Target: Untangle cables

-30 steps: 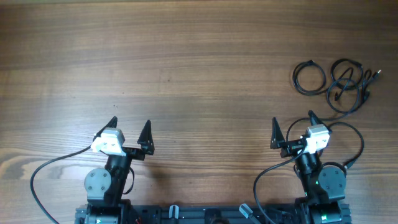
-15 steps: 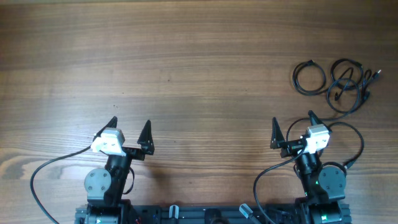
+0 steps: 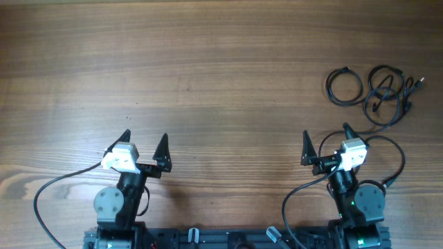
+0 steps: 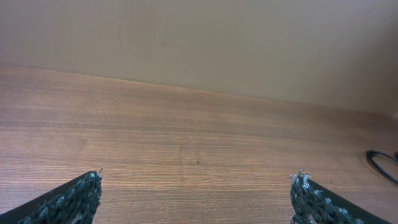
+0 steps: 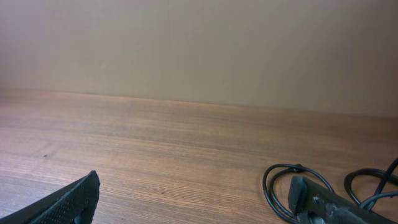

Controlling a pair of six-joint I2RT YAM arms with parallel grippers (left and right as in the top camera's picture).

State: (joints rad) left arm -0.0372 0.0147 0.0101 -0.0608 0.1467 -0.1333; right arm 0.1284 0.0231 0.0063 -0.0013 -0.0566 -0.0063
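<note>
Left tool (image 3: 145,135) released, jaws spread wide, nothing between them. It sits near-left over the surface (image 3: 221,62). Right tool (image 3: 326,131) is the same: spread wide, empty, near-right.

Left wrist view shows only its two fingertips (image 4: 78,198), cut off by the bottom edge, with bare wood ahead. In the right wrist view the right fingertip (image 5: 323,200) sits in front of the cables (image 5: 267,186) and hides part of them. The rest runs off the right edge.

Cables (image 3: 382,90) lie mostly far-right on the surface, beyond and to the right of the right tool, apart from it. One round loop on the left, a looser bunch of overlapping loops just beside it on the right. Can't tell if the two touch. Plug ends are tiny and the number of cords is unclear. Left wrist view catches only a sliver of cable (image 4: 380,163) at its right edge.

A cable strand runs from the bunch back under the raised right tool.

The surface runs past every side of the overhead view. In the wrist views its far edge meets a plain wall (image 4: 199,43). Wide bare wood on the left, centre and far side.
</note>
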